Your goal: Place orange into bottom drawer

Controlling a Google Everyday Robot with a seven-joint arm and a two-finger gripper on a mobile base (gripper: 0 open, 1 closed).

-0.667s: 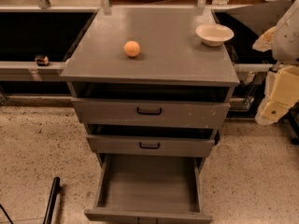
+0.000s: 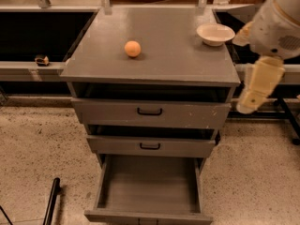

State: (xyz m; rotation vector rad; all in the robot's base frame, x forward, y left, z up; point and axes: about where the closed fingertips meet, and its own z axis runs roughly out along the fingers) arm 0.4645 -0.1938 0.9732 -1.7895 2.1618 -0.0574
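Note:
The orange (image 2: 132,48) sits on top of the grey cabinet (image 2: 154,64), left of centre. The bottom drawer (image 2: 149,186) is pulled open toward me, its flat grey floor bare. My gripper (image 2: 257,90) hangs on the cream-coloured arm at the right edge, beside the cabinet's right front corner. It is well to the right of the orange and touches nothing.
A cream-white bowl (image 2: 215,33) stands on the cabinet top at the back right. The two upper drawers (image 2: 150,111) with black handles stand slightly ajar. A black rod (image 2: 50,205) leans on the speckled floor at lower left. Dark benches stand on either side of the cabinet.
My arm has shifted a little to the left, closer to the cabinet's right side. The orange, the bowl and the drawers have not moved.

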